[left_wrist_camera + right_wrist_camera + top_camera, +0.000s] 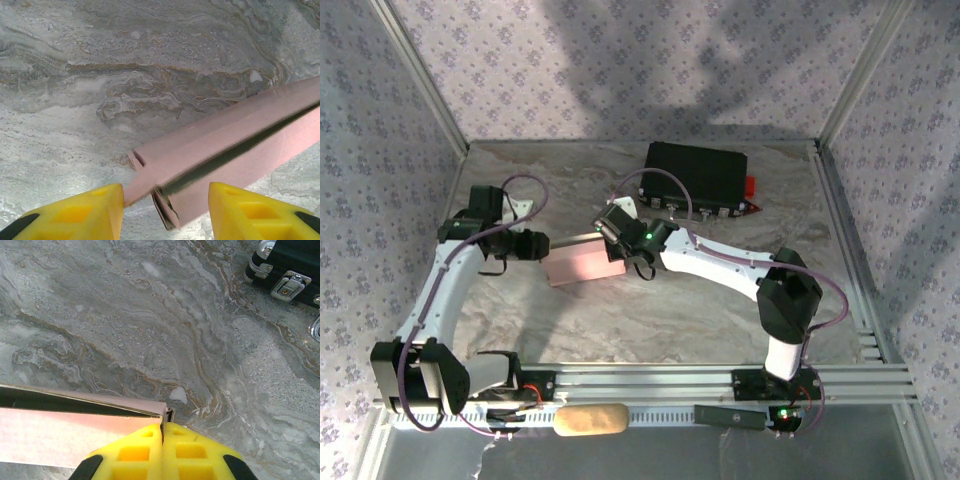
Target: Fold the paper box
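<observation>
Handling the box (pixel 585 265) calls for a light touch. It is thin pink card, judged very light, springy at the creases and easy to dent or crease in the wrong place. It is held part-folded above the table (pixel 720 310), between the two grippers and well clear of the black case (pixel 695 170).

The left gripper (pixel 535 245) stands with jaws apart. In the left wrist view the box's near end (pixel 225 145) sits between the yellow fingers (pixel 85 210), showing a dark slot between two card walls.

The right gripper (pixel 620 255) has its jaws closed tight at the box's other end (pixel 75 435). A card edge is pinched between them.

Recommended hold: pinch a single wall or flap close to a crease, where the card is stiffest. Avoid squeezing across the hollow section, which would likely collapse. Expect the box, once set down, to slide on the smooth table unless one end is pinned.
</observation>
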`<state>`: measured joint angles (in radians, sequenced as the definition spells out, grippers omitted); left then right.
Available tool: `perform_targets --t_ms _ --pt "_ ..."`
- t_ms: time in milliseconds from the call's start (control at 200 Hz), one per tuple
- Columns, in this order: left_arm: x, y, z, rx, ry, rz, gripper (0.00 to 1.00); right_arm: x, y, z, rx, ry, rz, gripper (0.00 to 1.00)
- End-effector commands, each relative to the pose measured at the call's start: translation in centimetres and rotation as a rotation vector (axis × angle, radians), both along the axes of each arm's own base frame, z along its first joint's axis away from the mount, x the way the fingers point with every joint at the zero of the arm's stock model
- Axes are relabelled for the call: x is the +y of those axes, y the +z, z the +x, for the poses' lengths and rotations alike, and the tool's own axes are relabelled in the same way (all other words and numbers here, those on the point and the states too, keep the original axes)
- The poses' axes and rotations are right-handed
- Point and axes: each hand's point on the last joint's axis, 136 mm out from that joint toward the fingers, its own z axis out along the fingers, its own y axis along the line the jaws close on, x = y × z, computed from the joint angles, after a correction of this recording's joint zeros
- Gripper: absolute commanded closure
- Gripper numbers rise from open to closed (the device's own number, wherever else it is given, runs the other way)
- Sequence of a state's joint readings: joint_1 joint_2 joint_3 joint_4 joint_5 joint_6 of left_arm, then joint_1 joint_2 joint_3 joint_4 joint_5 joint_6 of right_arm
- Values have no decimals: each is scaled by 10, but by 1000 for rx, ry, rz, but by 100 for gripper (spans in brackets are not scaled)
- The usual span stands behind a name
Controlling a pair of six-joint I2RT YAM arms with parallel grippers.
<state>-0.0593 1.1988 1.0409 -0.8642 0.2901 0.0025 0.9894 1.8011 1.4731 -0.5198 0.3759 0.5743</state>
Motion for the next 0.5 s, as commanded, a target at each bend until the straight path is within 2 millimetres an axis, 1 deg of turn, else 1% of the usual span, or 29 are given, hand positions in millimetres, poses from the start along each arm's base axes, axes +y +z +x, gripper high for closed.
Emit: perform_targets --t_ms 0,80,160,260,395,470,495 --pt "3 -11 -1 16 7 28 53 -5 -29 -11 90 38 -76 100" --pt "7 -17 -1 30 14 61 56 -4 -29 -11 91 39 -72 100" --pt "4 -24 -1 58 -4 84 61 -3 -30 -11 92 39 -72 100" --pt "5 -30 -4 80 -4 143 61 -3 -30 -11 93 38 -70 100" --pt "6 -27 -5 55 8 157 74 -3 -30 -11 93 39 -70 100" --pt "6 -22 -6 48 14 158 75 -3 -30 -12 95 39 -70 100" --pt "6 -18 -6 41 20 156 74 -3 -30 -12 94 39 -71 100"
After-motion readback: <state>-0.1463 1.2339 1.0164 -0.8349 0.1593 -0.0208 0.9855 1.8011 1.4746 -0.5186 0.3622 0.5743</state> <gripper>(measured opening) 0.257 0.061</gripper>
